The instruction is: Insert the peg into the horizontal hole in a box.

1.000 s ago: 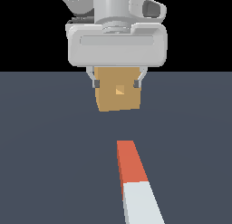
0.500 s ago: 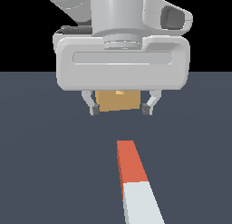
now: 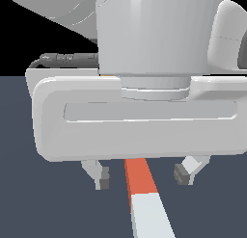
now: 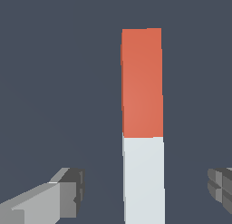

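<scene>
The peg (image 3: pixel 144 198) lies flat on the dark floor, its orange-red half farther from the camera and its white half nearer. In the wrist view the peg (image 4: pixel 142 128) runs lengthwise between the two fingers. My gripper (image 3: pixel 144 177) is open and hangs above the peg, one fingertip (image 3: pixel 101 177) on each side of the orange-red part, neither touching it. In the wrist view the gripper (image 4: pixel 145 193) straddles the white half with a wide gap on both sides. The box and its hole are hidden behind the gripper body (image 3: pixel 140 116) in the exterior view.
The grey hand and arm fill most of the exterior view. Dark grey floor (image 4: pixel 54 82) surrounds the peg on all sides.
The gripper has come toward the camera and downward, from around the box to over the peg. It now covers the box fully. The peg has not moved.
</scene>
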Motion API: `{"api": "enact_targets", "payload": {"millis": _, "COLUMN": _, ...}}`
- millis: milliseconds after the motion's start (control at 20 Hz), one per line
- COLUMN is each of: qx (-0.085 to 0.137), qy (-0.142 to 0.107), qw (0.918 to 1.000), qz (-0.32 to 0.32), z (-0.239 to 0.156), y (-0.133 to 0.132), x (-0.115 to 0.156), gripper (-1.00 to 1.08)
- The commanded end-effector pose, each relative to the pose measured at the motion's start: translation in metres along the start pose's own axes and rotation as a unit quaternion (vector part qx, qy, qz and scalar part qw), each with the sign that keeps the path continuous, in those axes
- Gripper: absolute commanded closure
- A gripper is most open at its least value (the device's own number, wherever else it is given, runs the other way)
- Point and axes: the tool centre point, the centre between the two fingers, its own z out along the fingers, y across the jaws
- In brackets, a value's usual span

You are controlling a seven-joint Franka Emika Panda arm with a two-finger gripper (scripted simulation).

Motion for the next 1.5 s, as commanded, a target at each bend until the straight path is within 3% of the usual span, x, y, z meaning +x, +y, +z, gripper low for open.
{"api": "enact_targets", "payload": {"millis": 0, "qx": -0.001, "qy": 0.000, "qw": 1.0000, "qz": -0.005, "z": 0.007, "y": 0.003, "x": -0.014, "gripper": -0.92}}
{"api": "enact_targets", "payload": {"millis": 350, "qx": -0.001, "qy": 0.001, "qw": 1.0000, "qz": -0.010, "z": 0.017, "y": 0.008, "x": -0.032, "gripper": -0.92}}
{"api": "enact_targets", "payload": {"millis": 700, "qx": 0.000, "qy": 0.001, "qw": 1.0000, "qz": -0.009, "z": 0.020, "y": 0.007, "x": -0.033, "gripper": -0.92}}
{"api": "enact_targets", "payload": {"millis": 1150, "qx": -0.001, "qy": 0.001, "qw": 1.0000, "qz": -0.010, "z": 0.061, "y": 0.007, "x": -0.032, "gripper": -0.92}}
{"api": "enact_targets", "payload": {"millis": 1450, "qx": -0.001, "qy": 0.001, "qw": 1.0000, "qz": -0.010, "z": 0.067, "y": 0.008, "x": -0.033, "gripper": -0.92}}
